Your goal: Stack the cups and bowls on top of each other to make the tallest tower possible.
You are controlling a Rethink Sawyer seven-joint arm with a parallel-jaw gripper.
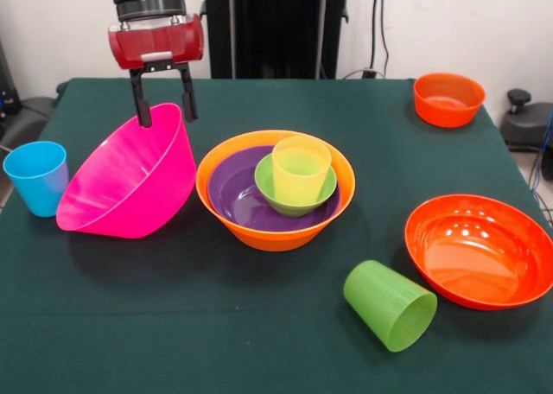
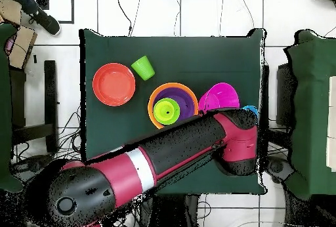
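Observation:
The tower stands mid-table: a large orange bowl (image 1: 275, 230) holds a purple bowl (image 1: 235, 193), a small green bowl (image 1: 294, 202) and a yellow cup (image 1: 301, 169). It also shows in the overhead view (image 2: 157, 94). The large pink bowl (image 1: 130, 187) sits tilted just left of it, its mouth facing front-left. My gripper (image 1: 164, 109) is open, its fingers straddling the pink bowl's upper rim. A blue cup (image 1: 36, 176) stands upright at the left. A lime green cup (image 1: 390, 305) lies on its side at the front. The darker green cup is out of view.
A wide shallow red-orange bowl (image 1: 479, 250) sits at the right. A small orange bowl (image 1: 448, 98) sits at the far right corner. In the overhead view my arm (image 2: 164, 155) covers the table's lower part and hides the gripper.

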